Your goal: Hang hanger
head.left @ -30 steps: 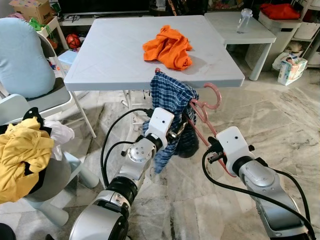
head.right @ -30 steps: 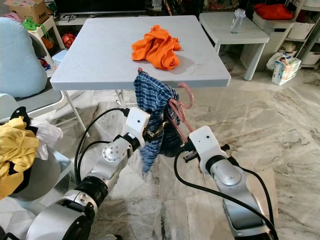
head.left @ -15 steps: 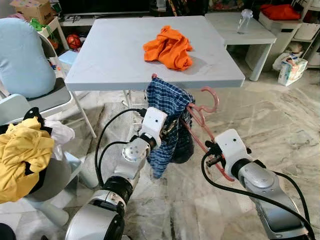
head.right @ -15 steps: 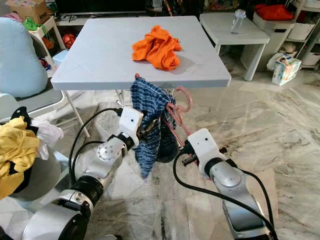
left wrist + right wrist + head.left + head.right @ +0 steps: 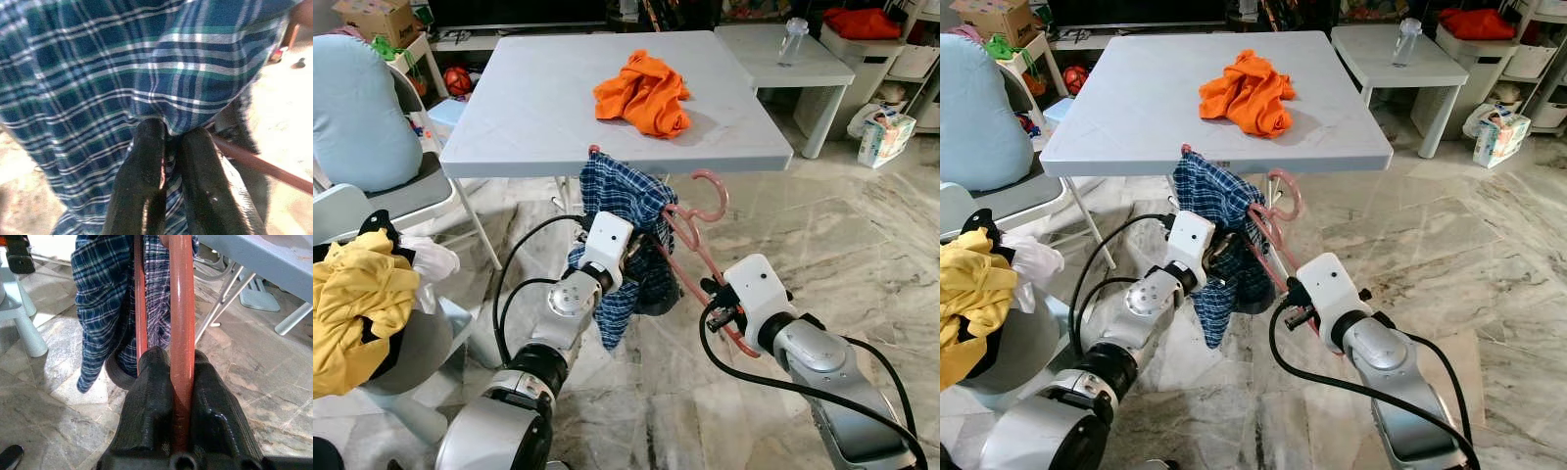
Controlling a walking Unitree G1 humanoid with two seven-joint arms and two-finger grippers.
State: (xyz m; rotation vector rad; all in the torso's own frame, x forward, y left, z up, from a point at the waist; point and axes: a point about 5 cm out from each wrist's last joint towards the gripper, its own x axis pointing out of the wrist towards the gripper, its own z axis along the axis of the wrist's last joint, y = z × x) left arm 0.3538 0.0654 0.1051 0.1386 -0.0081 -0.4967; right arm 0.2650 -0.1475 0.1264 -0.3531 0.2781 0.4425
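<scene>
A pink hanger point(image 5: 697, 245) carries a blue plaid garment point(image 5: 625, 201) in front of the grey table point(image 5: 529, 117), its hook point(image 5: 710, 192) pointing up. My right gripper point(image 5: 720, 311) is shut on the hanger's upper bar. My left gripper point(image 5: 636, 257) is shut on the plaid cloth point(image 5: 146, 73) at the hanger's other end, fingertips point(image 5: 195, 161) pinching a fold. The garment droops below both grippers toward the floor.
An orange cloth point(image 5: 643, 91) lies on the grey table. A chair with a blue cushion point(image 5: 357, 108) and a pile with yellow clothes point(image 5: 357, 304) stand on the left. A white side table point(image 5: 783, 54) with a bottle stands at the back right. Marble floor lies below.
Both grippers have shifted left with the hanger and plaid garment. The hanger's hook now sits further left along the table's front edge.
</scene>
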